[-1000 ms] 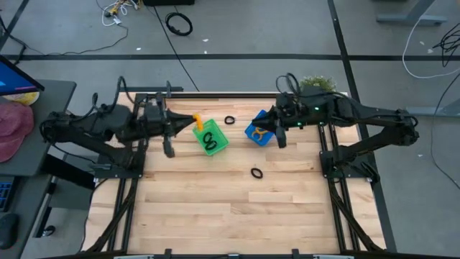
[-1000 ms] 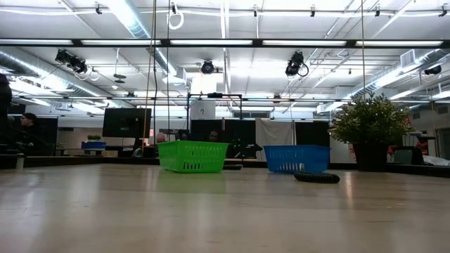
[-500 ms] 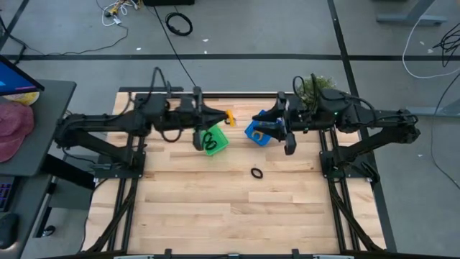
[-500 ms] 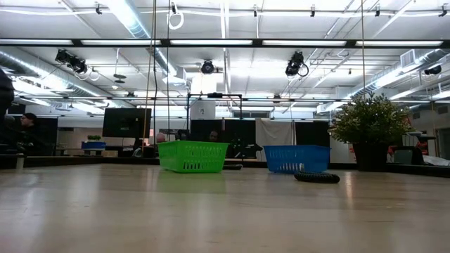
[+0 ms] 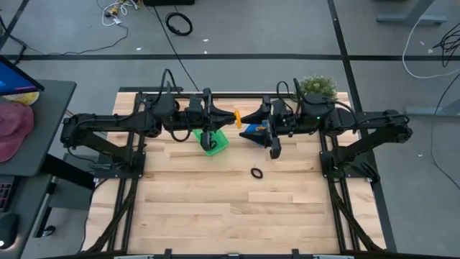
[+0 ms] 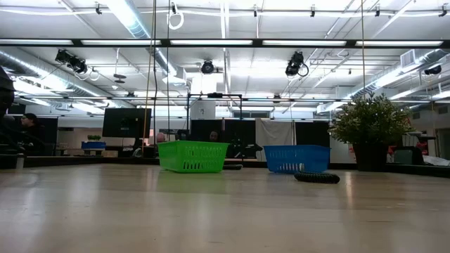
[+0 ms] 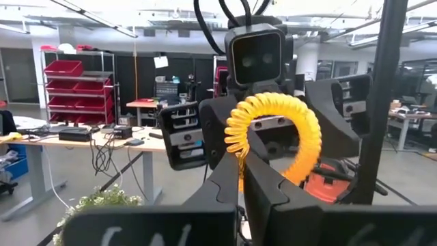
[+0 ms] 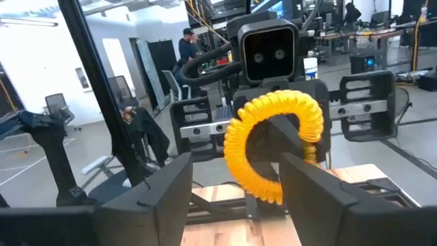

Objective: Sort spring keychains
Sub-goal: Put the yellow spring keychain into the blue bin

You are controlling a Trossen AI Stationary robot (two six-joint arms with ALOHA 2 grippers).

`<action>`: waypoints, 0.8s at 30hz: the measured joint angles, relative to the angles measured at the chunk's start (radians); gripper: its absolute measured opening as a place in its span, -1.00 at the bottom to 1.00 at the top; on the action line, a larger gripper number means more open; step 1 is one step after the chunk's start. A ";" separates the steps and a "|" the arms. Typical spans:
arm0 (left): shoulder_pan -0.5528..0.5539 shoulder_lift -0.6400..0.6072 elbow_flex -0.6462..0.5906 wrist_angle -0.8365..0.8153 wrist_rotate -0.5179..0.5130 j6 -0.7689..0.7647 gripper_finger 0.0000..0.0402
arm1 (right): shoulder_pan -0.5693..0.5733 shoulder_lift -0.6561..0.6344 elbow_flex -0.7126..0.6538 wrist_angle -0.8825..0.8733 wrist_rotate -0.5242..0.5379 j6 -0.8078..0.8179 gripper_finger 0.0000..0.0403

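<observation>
So I've got both arms meeting mid-air between the two baskets, doing a handoff of one orange spring keychain (image 7: 273,140). The left gripper (image 5: 231,116) is pinched on the coil at its lower edge, fingers pressed together on it; the right gripper (image 8: 270,167) sits spread with the ring between its fingers, not clamped as far as I can see. My worry: if left lets go before right bites, the coil drops and probably bounces off the table (image 5: 215,208), or lands in the green basket (image 5: 213,142) with the black ones instead of the blue basket (image 5: 253,132). Springy stuff can also squirt sideways out of a pinch. Other bits: two black keychains (image 5: 256,173) lying loose on the wood, one of them well clear of both arms, and the potted plant (image 5: 315,85) right behind the right arm.
</observation>
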 joint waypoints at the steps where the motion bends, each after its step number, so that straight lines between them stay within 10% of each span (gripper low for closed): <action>1: 0.000 0.000 0.000 0.000 0.000 0.000 -0.98 | 0.000 0.006 0.000 0.007 -0.006 0.002 0.09; 24: 0.000 0.000 0.000 -0.041 -0.019 0.007 -0.95 | -0.001 0.024 0.000 0.049 -0.022 0.026 -0.92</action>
